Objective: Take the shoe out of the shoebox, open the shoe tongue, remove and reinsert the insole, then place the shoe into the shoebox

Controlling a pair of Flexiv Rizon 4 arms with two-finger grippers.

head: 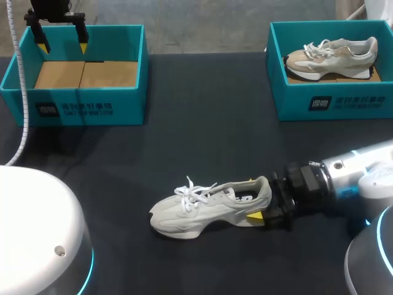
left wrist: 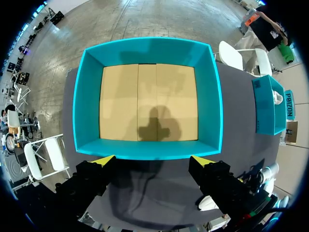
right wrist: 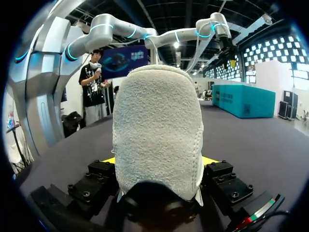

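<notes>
A pale grey sneaker (head: 209, 206) stands on its sole in the middle of the black table, toe to the left and white laces loose. My right gripper (head: 253, 198) is at its heel, one yellow tip on each side, shut on the shoe. The right wrist view shows the fuzzy heel (right wrist: 159, 130) filling the gap of the right gripper (right wrist: 160, 160). At the back left stands an empty teal shoebox (head: 92, 114). My left gripper (head: 62, 46) hangs open above its far side. From the left wrist, the left gripper (left wrist: 153, 160) looks down on the shoebox (left wrist: 147, 150), nothing between its fingers.
A second teal shoebox (head: 331, 101) at the back right holds a beige sneaker (head: 331, 58). A white cable (head: 23, 92) runs down past the left box. My two arm bases sit at the near corners of the table.
</notes>
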